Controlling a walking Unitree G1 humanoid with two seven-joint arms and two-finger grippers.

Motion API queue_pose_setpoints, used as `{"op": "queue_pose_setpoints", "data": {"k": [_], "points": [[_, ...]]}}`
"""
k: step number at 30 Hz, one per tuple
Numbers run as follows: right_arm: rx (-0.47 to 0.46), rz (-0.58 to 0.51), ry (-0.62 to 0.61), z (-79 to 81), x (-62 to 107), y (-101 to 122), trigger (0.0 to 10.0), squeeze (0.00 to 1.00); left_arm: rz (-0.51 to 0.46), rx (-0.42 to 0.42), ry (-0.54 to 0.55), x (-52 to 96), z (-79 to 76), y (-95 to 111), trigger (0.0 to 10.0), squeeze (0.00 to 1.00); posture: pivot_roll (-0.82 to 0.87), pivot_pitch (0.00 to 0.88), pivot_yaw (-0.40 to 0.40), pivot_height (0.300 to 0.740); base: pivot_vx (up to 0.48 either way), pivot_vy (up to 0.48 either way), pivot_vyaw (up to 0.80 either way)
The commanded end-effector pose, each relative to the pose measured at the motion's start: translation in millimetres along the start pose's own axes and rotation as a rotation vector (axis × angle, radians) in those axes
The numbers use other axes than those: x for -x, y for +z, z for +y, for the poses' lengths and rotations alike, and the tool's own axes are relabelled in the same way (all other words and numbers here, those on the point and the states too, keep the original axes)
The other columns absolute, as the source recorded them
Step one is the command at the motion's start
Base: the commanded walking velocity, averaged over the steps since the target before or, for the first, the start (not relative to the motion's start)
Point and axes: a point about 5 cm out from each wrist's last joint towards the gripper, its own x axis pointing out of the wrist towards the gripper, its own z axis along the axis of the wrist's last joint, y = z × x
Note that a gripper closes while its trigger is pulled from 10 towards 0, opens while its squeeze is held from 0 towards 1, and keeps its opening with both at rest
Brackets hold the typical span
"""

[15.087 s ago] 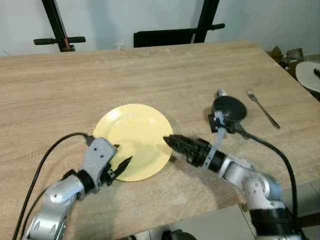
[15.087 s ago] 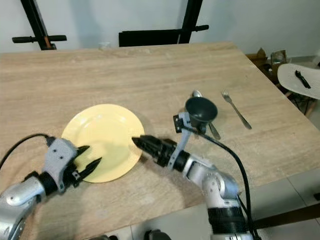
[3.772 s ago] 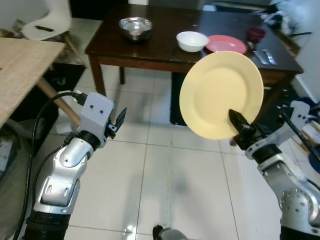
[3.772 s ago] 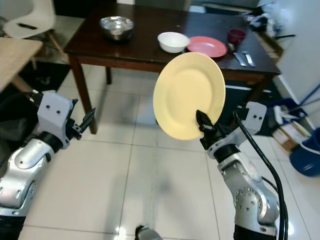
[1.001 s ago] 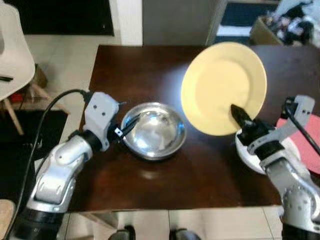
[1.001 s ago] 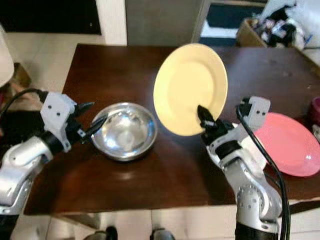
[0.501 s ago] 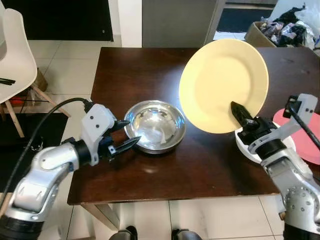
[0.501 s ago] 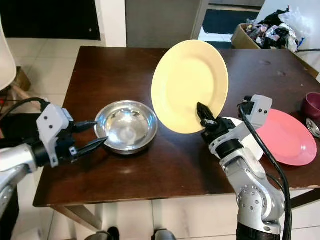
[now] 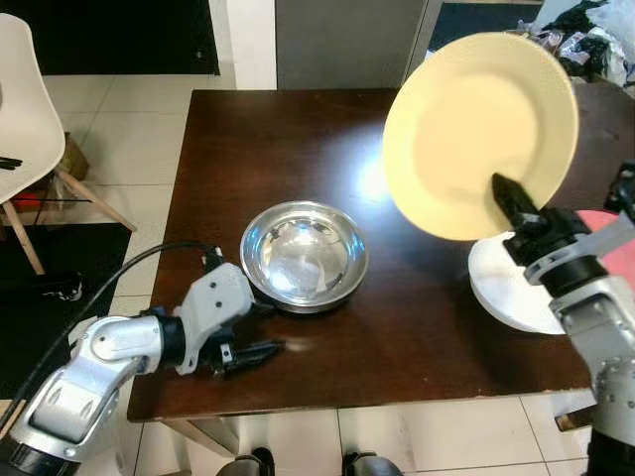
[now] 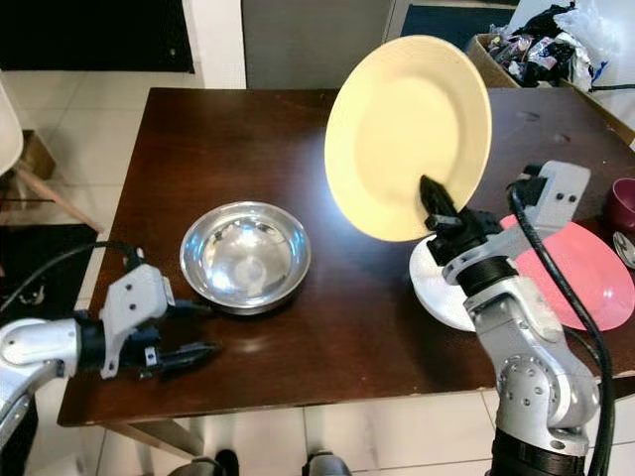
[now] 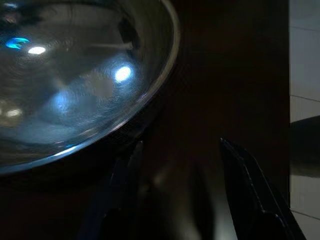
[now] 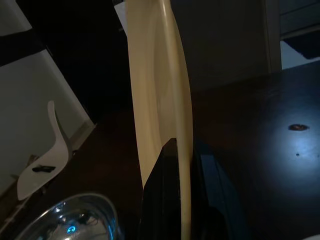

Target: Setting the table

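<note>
The dark table lies bare across its far half and along the front edge between the two arms. The steel bowl blocks the left hand just beside it; a white dish and pink plate crowd the right side.

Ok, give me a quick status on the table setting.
Right gripper shut on yellow plate, held upright above dark table. Left gripper open beside steel bowl. White dish beneath plate.
</note>
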Motion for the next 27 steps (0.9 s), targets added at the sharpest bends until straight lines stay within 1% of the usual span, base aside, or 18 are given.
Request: {"op": "queue_pose_setpoints", "data": {"k": [1, 2, 6, 8, 10, 11, 13, 14, 15, 16, 17, 18, 19, 22, 27], "points": [[0.014, -0.028, 0.007, -0.2, 2.6, 8, 10.0, 0.0, 0.025, 0.006, -0.049, -8.0, -6.8, -7, 10.0, 0.0, -0.15, 0.056, 0.055, 0.74, 0.0, 0.0, 0.0], [0.014, -0.029, 0.007, -0.2, 2.6, 9, 10.0, 0.0, 0.026, 0.004, -0.058, -10.8, -7.6, -8, 10.0, 0.0, -0.15, 0.054, 0.055, 0.74, 0.0, 0.0, 0.0], [0.004, -0.036, 0.03, 4.5, 3.0, 11, 10.0, 0.0, 0.029, -0.002, -0.076, -34.1, -7.4, -11, 10.0, 0.0, -0.16, 0.047, 0.058, 0.74, 0.0, 0.0, 0.0], [0.004, -0.036, 0.03, 4.5, 3.0, 11, 10.0, 0.0, 0.029, -0.002, -0.076, -34.1, -7.4, -11, 10.0, 0.0, -0.16, 0.047, 0.058, 0.74, 0.0, 0.0, 0.0], [-0.013, -0.039, 0.065, 9.7, 3.6, 13, 10.0, 0.0, 0.011, 0.001, -0.064, -47.6, -4.0, -8, 10.0, 0.0, -0.17, 0.043, 0.06, 0.74, 0.0, 0.0, 0.0], [-0.023, -0.036, 0.089, 12.9, 4.2, 13, 10.0, 0.0, 0.001, -0.002, -0.042, -55.8, -0.4, -5, 10.0, 0.0, -0.17, 0.043, 0.061, 0.74, 0.0, 0.0, 0.0], [-0.032, -0.03, 0.118, 17.0, 5.1, 12, 10.0, 0.0, -0.016, -0.008, -0.008, -66.4, 4.7, -1, 10.0, 0.0, -0.17, 0.042, 0.063, 0.74, 0.0, 0.0, 0.0], [-0.034, -0.027, 0.124, 18.0, 5.3, 11, 10.0, 0.0, -0.023, -0.011, 0.003, -69.5, 6.5, 0, 10.0, 0.0, -0.17, 0.042, 0.063, 0.74, 0.0, 0.0, 0.0], [-0.034, -0.027, 0.124, 18.0, 5.3, 11, 10.0, 0.0, -0.023, -0.011, 0.003, -69.5, 6.5, 0, 10.0, 0.0, -0.17, 0.042, 0.063, 0.74, 0.0, 0.0, 0.0], [-0.039, -0.023, 0.134, 20.0, 5.7, 10, 10.0, 0.0, -0.029, -0.015, 0.032, -74.0, 10.1, 2, 10.0, 0.0, -0.17, 0.041, 0.065, 0.74, 0.0, 0.0, 0.0], [-0.039, -0.023, 0.134, 20.0, 5.7, 10, 10.0, 0.0, -0.029, -0.015, 0.032, -74.0, 10.1, 2, 10.0, 0.0, -0.17, 0.041, 0.065, 0.74, 0.0, 0.0, 0.0], [-0.048, -0.019, 0.148, 22.4, 5.9, 9, 10.0, 0.0, -0.037, -0.01, 0.059, -78.6, 13.9, 5, 10.0, 0.0, -0.17, 0.041, 0.066, 0.74, 0.0, 0.0, 0.0], [-0.048, -0.019, 0.148, 22.4, 5.9, 9, 10.0, 0.0, -0.037, -0.01, 0.059, -78.6, 13.9, 5, 10.0, 0.0, -0.17, 0.041, 0.066, 0.74, 0.0, 0.0, 0.0], [-0.091, 0.01, 0.203, 32.1, 8.6, 1, 10.0, 0.0, -0.057, 0.009, 0.147, -92.7, 26.6, 11, 10.0, 0.0, -0.18, 0.044, 0.07, 0.74, 0.0, 0.0, 0.0], [-0.222, 0.052, 0.306, 46.2, 18.7, -8, 10.0, 0.0, -0.056, 0.068, 0.29, -108.7, 40.9, 15, 10.0, 0.0, -0.17, 0.047, 0.077, 0.74, 0.0, 0.0, 0.0]]}}
